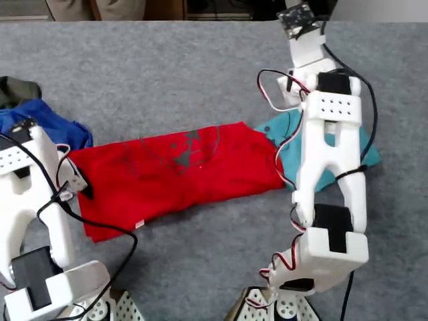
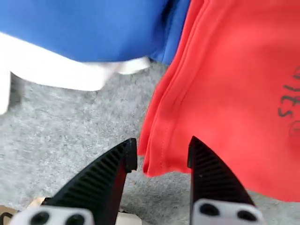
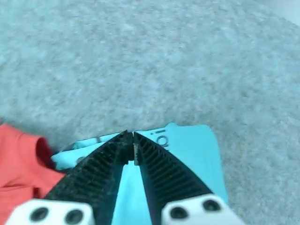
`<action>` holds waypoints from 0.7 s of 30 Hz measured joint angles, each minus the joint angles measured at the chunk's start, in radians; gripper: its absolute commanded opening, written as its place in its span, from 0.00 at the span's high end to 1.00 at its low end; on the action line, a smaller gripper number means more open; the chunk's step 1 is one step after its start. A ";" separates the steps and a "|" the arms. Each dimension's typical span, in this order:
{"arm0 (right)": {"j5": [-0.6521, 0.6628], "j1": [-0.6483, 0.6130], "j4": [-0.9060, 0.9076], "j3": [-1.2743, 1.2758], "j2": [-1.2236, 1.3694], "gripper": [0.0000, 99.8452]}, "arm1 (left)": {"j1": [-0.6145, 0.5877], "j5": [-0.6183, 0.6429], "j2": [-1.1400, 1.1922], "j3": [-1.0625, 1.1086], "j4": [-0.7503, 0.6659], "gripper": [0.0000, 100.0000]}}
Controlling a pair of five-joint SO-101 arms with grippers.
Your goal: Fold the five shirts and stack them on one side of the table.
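Note:
A red shirt (image 1: 180,170) lies folded lengthwise across the middle of the grey table. My left gripper (image 1: 81,185) is at its left end. In the left wrist view this gripper (image 2: 161,154) is open, low over the table, its fingers on either side of the red shirt's (image 2: 234,93) corner. A blue shirt (image 1: 47,124) is bunched just beyond it. A teal shirt (image 1: 284,130) lies at the red shirt's right end, partly under the right arm. My right gripper (image 3: 131,142) is shut and holds nothing, hovering above the teal shirt (image 3: 187,159).
A dark green cloth (image 1: 17,90) sits at the far left edge, behind the blue shirt (image 2: 93,28). Something white (image 2: 61,72) shows beside the blue shirt. Bare grey table (image 1: 167,73) stretches behind the red shirt and in front of it.

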 measured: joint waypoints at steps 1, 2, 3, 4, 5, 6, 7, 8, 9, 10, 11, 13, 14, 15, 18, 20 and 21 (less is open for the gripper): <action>0.000 0.006 -0.005 0.000 0.000 0.99 | 0.000 -0.002 0.000 0.018 -0.023 0.81; 0.000 0.012 -0.008 0.000 0.000 0.99 | 0.000 -0.002 0.000 0.040 -0.049 0.81; 0.000 0.014 -0.011 0.000 0.000 0.99 | 0.000 -0.003 0.000 0.063 -0.063 0.81; 0.000 0.014 -0.014 0.000 0.000 0.99 | 0.000 -0.003 0.000 0.081 -0.084 0.81; 0.000 0.014 -0.014 0.000 0.000 0.99 | 0.000 -0.003 0.000 0.100 -0.112 0.81; 0.000 0.014 -0.014 0.000 0.000 0.99 | 0.000 -0.003 0.000 0.114 -0.129 0.81; 0.000 0.014 -0.014 0.000 0.000 0.99 | 0.000 -0.005 0.000 0.127 -0.144 0.81; 0.000 0.014 -0.014 0.000 0.000 0.99 | 0.000 -0.005 0.000 0.138 -0.169 0.81; 0.000 0.014 -0.014 0.000 0.000 0.99 | 0.000 -0.005 0.000 0.152 -0.190 0.81; 0.000 0.014 -0.014 0.000 0.000 0.99 | 0.000 -0.003 0.000 0.167 -0.207 0.81; 0.000 0.014 -0.014 0.000 0.000 0.99 | 0.000 -0.003 0.000 0.183 -0.224 0.81; 0.000 0.014 -0.014 0.000 0.000 0.99 | 0.000 -0.005 0.000 0.213 -0.264 0.81; 0.000 0.014 -0.014 0.000 0.000 0.99 | 0.000 -0.005 0.000 0.230 -0.285 0.81; 0.000 0.014 -0.014 0.003 0.000 0.99 | 0.000 -0.006 0.000 0.245 -0.311 0.81; 0.000 0.014 -0.014 0.006 0.000 0.99 | 0.000 -0.005 0.000 0.292 -0.379 0.81; 0.000 0.014 -0.014 0.006 0.000 0.99 | 0.000 -0.006 0.000 0.319 -0.419 0.81; 0.000 0.014 -0.014 0.006 0.000 0.99 | 0.000 -0.006 -0.002 0.328 -0.434 0.81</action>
